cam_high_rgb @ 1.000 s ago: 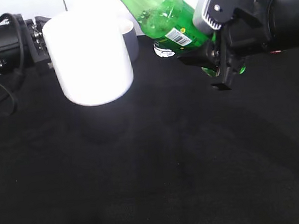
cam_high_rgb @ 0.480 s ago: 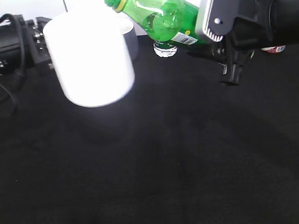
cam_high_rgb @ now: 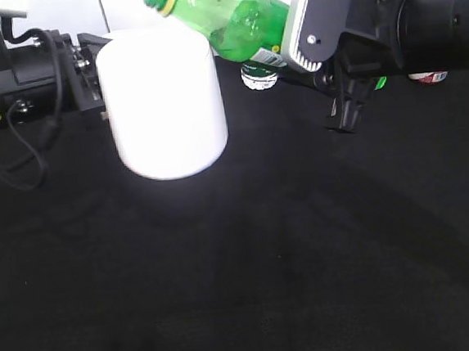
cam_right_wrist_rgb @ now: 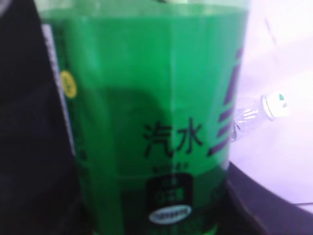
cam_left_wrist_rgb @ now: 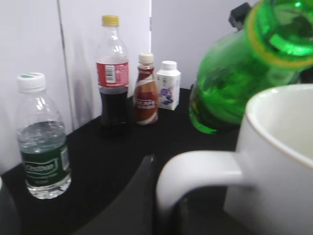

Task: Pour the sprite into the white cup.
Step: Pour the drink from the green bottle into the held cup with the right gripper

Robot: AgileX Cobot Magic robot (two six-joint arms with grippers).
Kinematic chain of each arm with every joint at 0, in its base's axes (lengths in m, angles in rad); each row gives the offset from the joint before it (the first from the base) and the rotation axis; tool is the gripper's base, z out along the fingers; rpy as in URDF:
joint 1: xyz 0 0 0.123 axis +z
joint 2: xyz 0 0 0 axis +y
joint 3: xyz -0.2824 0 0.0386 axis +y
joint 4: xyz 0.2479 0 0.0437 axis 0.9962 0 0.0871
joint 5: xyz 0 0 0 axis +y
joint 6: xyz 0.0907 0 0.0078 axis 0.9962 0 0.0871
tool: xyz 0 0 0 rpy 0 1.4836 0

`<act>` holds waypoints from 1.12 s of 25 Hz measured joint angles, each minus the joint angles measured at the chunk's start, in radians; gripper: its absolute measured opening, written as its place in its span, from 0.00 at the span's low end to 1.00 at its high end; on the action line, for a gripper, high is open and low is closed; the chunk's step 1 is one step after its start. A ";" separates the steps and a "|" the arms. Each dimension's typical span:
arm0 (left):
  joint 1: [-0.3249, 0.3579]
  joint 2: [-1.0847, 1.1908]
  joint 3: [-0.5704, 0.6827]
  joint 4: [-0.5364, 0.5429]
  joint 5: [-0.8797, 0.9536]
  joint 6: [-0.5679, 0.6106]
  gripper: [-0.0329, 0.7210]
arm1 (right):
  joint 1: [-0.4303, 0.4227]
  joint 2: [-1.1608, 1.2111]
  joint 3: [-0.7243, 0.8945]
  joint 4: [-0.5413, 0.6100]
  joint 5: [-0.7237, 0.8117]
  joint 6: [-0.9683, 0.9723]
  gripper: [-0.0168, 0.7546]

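Exterior view: the right gripper (cam_high_rgb: 336,68) is clamped on the lower body of the sprite bottle (cam_high_rgb: 225,24). Bottle is tipped well over, long axis running from the gripper up and to the left, open mouth at the far upper left, over the back rim of the white cup (cam_high_rgb: 165,99). Cup is held up off the black table (cam_high_rgb: 250,264), with the left gripper (cam_high_rgb: 92,65) tight against its left side. Mouth looks above and slightly behind the cup opening, not down in it. No stream visible. My read: pour hinges on that mouth-over-rim alignment; more tilt needed, and the mouth should stay inside the rim line.

Left wrist view: cup handle right in front of the camera, a dark finger (cam_left_wrist_rgb: 129,205) running in under it. Fingers themselves mostly hidden, so I can't tell from here if they pinch the handle. Bottle mouth with its yellow ring hangs just above the cup's far rim. Behind: water bottle (cam_left_wrist_rgb: 41,139), cola bottle (cam_left_wrist_rgb: 112,78), a small brown bottle (cam_left_wrist_rgb: 145,90), a small white carton (cam_left_wrist_rgb: 168,85).

Right wrist view: green bottle label fills the frame, close up. Fingers show at the bottom, on both sides of the bottle. A clear bottle (cam_right_wrist_rgb: 257,115) lies beyond at right.
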 joint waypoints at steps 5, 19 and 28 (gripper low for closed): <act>0.000 0.029 0.000 -0.079 0.022 0.093 0.09 | 0.000 0.000 0.000 -0.005 0.000 0.005 0.52; 0.004 0.029 0.000 -0.076 0.029 0.111 0.09 | 0.011 0.018 -0.001 0.003 0.138 -0.281 0.51; 0.004 0.031 0.002 -0.064 0.041 0.110 0.09 | 0.058 0.018 -0.003 0.009 0.218 -0.388 0.51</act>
